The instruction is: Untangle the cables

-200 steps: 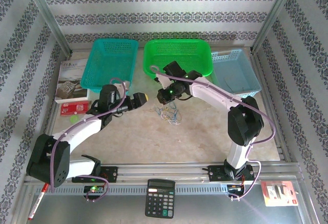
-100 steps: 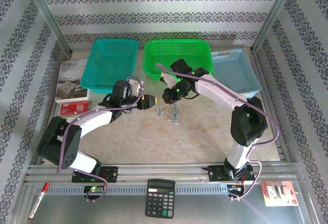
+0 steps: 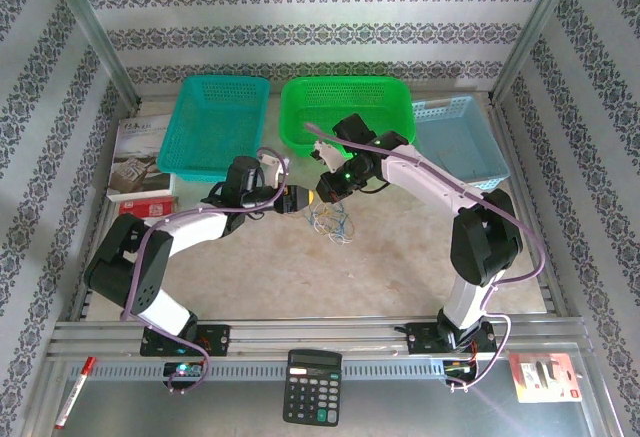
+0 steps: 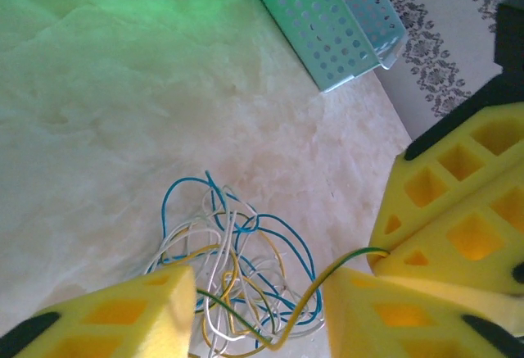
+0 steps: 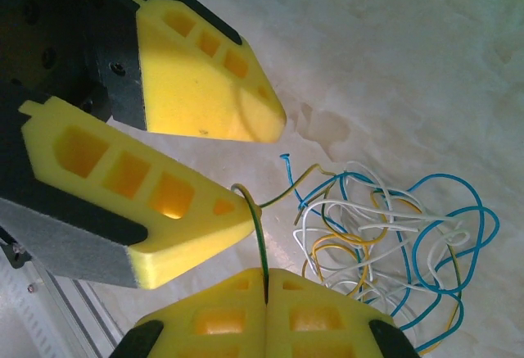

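Note:
The cables (image 3: 330,222) are a small tangle of thin blue, white and yellow wires lying on the table in front of the green basket. In the right wrist view my right gripper (image 5: 266,278) is shut on a green-yellow wire that leads out of the tangle (image 5: 385,235). That wire bends round the tip of one of the left gripper's yellow fingers (image 5: 196,88). My left gripper (image 4: 260,292) stands open just left of the tangle (image 4: 233,243), its jaws apart, and the same wire crosses the gap between them. The right gripper's fingers (image 4: 458,210) sit close by. From above, both grippers (image 3: 300,200) (image 3: 322,192) meet at the tangle's upper left.
Three baskets line the back: teal (image 3: 215,127), green (image 3: 350,107), light blue (image 3: 460,137). A booklet (image 3: 135,152) and a red box (image 3: 145,209) lie at the left. A calculator (image 3: 312,385) sits on the front rail. Bare table lies in front of the tangle.
My left arm has swung right to the tangle and its jaws have narrowed around the wire. The right gripper shifted slightly right and stays shut on the wire.

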Robot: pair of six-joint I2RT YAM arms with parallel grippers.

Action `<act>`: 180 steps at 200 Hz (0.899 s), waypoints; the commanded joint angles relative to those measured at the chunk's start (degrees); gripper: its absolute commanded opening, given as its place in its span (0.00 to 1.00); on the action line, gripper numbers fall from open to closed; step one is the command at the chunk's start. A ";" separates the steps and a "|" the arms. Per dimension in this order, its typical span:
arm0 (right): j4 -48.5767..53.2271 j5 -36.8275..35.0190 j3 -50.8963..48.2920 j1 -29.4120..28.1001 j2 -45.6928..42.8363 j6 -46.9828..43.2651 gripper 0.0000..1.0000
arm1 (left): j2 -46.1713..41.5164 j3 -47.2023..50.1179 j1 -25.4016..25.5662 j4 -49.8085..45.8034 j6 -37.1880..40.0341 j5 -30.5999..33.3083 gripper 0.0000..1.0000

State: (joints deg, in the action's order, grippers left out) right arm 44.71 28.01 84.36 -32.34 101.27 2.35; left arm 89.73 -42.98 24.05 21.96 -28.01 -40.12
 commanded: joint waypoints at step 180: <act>-32.38 -10.57 -29.22 5.70 -31.40 35.55 0.66 | -1.39 5.40 1.37 15.69 -24.29 13.27 0.00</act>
State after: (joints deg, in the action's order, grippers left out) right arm 23.20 22.26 61.08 -25.08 74.02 26.04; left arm 90.15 -38.35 24.82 33.58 -45.91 -31.33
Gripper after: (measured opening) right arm 0.639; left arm 0.043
